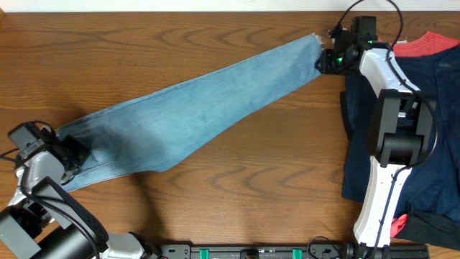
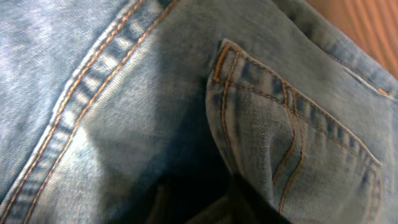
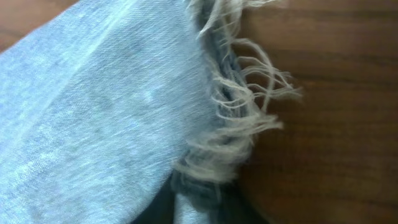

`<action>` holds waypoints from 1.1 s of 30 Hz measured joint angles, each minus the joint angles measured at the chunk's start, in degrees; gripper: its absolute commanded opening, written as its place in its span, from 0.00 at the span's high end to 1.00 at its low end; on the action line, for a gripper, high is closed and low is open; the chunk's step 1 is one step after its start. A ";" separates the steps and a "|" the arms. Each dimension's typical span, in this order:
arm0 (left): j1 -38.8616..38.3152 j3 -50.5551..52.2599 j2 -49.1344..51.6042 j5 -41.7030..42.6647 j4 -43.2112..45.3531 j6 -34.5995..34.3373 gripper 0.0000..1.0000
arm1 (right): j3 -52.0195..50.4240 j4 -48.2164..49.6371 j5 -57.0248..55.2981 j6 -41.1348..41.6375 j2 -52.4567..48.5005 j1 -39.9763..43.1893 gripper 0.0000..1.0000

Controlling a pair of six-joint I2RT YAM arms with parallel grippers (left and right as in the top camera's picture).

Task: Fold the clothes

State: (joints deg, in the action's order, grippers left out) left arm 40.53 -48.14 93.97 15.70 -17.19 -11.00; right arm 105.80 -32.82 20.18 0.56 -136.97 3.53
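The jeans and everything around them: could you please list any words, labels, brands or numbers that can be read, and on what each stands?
None can be read in any view. The jeans show only orange stitching on a pocket and a frayed hem, with no tag or brand patch in sight.

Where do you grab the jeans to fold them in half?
Take the frayed hem at the far right end, coming in from the right side: the jeans lie stretched long and flat across the table, so that end can likely swing over to the waist.
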 measured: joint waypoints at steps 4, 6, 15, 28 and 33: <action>-2.34 0.00 -0.02 1.75 -1.40 0.79 0.64 | -0.24 -0.33 -0.48 0.44 0.11 0.20 0.99; -3.21 0.00 0.00 2.21 -1.84 1.29 0.63 | -0.24 -1.62 -1.46 0.42 0.52 0.33 0.99; -3.21 0.00 0.00 -8.46 -1.33 1.55 0.64 | -0.48 -9.16 -9.62 0.28 9.94 4.31 0.59; -0.61 0.00 -0.02 -12.35 2.27 -1.53 0.64 | -0.52 -21.70 6.93 -2.93 12.70 -5.38 0.99; -0.59 0.00 0.57 -12.81 5.49 -1.64 0.64 | -0.52 -21.86 0.48 2.58 9.86 -14.23 0.99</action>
State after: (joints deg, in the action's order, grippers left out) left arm 39.94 -48.14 94.54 2.90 -11.70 -12.64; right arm 105.27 -54.68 20.67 3.14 -127.11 -10.70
